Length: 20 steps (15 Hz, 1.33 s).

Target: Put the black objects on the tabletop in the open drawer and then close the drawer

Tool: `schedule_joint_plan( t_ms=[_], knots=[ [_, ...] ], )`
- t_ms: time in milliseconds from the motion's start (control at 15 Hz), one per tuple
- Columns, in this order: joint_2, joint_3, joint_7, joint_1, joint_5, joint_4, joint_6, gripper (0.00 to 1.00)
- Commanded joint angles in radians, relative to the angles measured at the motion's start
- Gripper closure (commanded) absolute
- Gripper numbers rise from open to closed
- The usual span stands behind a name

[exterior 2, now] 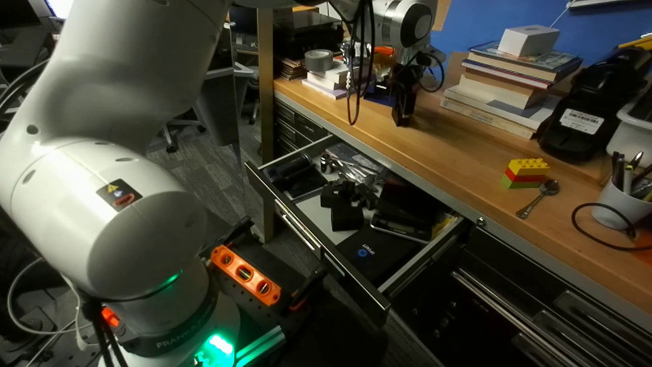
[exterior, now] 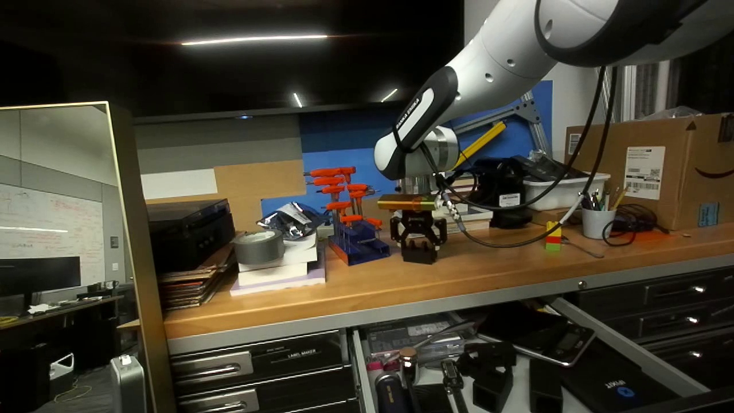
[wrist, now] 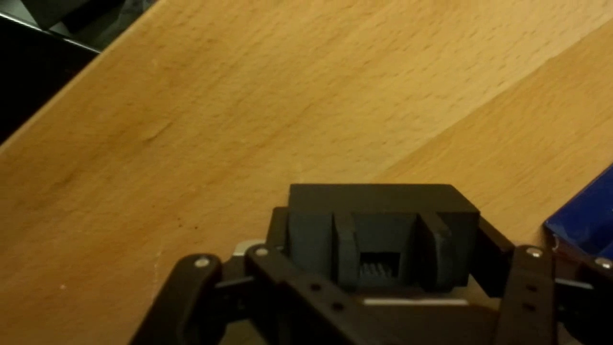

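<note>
A black block (exterior: pixel 418 253) is at the tabletop (exterior: pixel 487 261), right of the blue tool rack in an exterior view. My gripper (exterior: pixel 418 238) points down with a finger against each side of the block, shut on it. In the wrist view the block (wrist: pixel 383 199) fills the space between the fingers. It is at or just above the wood; I cannot tell which. The wide drawer (exterior 2: pixel 300 227) stands open below the bench's front edge, its side wall (exterior: pixel 636 351) also visible. Several black lumpy objects (exterior 2: pixel 346 216) lie inside among tools and flat dark items.
The blue rack (exterior: pixel 364 249) with orange-handled tools stands close beside my gripper. Books with grey tape (exterior: pixel 259 248) are left of it. Toy bricks (exterior 2: pixel 527 173), a spoon (exterior 2: pixel 540 199) and a pen cup (exterior: pixel 598 221) stand farther right. Cables (exterior 2: pixel 351 102) hang from the arm.
</note>
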Motion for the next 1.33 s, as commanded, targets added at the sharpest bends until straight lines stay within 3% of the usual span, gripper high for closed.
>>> schedule_joint_plan(
  t_ms=[0, 400, 867, 1267],
  knots=[
    [0.011, 0.019, -0.052, -0.020, -0.002, 0.044, -0.046, 0.40],
    [-0.073, 0.062, -0.307, -0.084, 0.037, -0.051, -0.110, 0.40],
    [-0.300, 0.075, -0.620, -0.175, 0.122, -0.366, -0.106, 0.40],
    [-0.409, 0.073, -0.794, -0.207, 0.182, -0.568, -0.222, 0.40]
  ],
)
